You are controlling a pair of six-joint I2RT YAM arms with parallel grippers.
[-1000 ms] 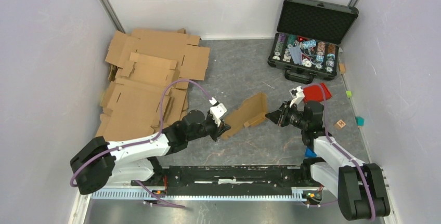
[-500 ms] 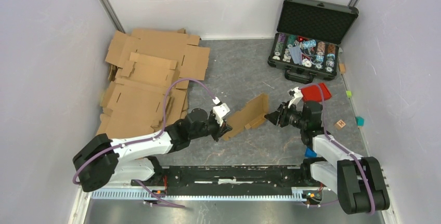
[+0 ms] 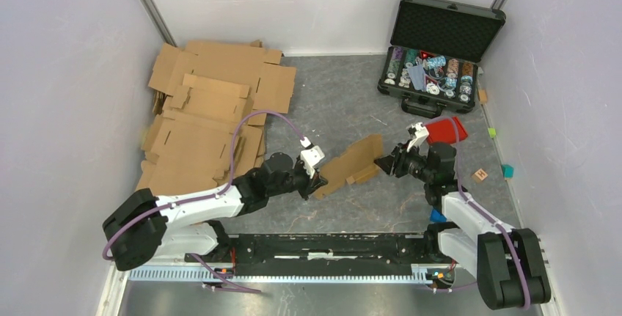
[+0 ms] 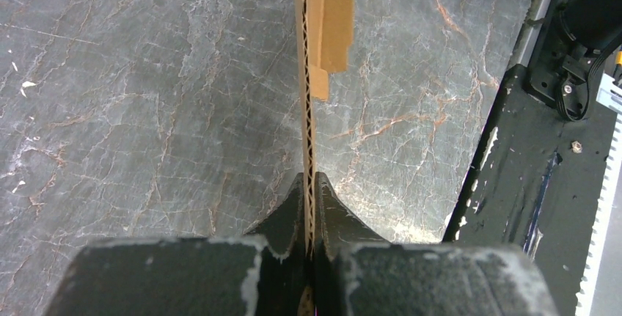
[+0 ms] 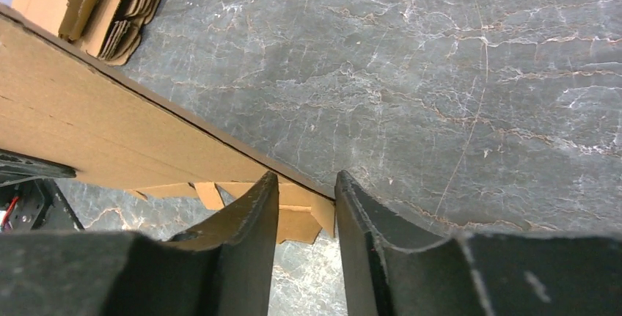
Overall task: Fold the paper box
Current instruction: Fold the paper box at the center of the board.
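Note:
The paper box [image 3: 350, 164] is a flattened brown cardboard piece held on edge just above the middle of the table. My left gripper [image 3: 317, 177] is shut on its near left end. In the left wrist view the corrugated edge of the box [image 4: 308, 111] runs straight up from the pinched jaws of that gripper [image 4: 309, 184]. My right gripper [image 3: 381, 162] is at the box's right end, open. In the right wrist view a corner flap of the box [image 5: 110, 133] lies in the gap of the right gripper [image 5: 306, 184], and neither finger presses on it.
A pile of larger cardboard sheets [image 3: 209, 118] covers the back left. An open black case [image 3: 436, 56] of chips stands at the back right, with a red lid [image 3: 446, 129] in front of it. Small blocks [image 3: 480, 175] lie by the right wall. A black rail [image 3: 330, 246] runs along the near edge.
The right gripper's jaws have spread apart and let go of the box's right end. The box has stayed up on edge, still pinched by the left gripper.

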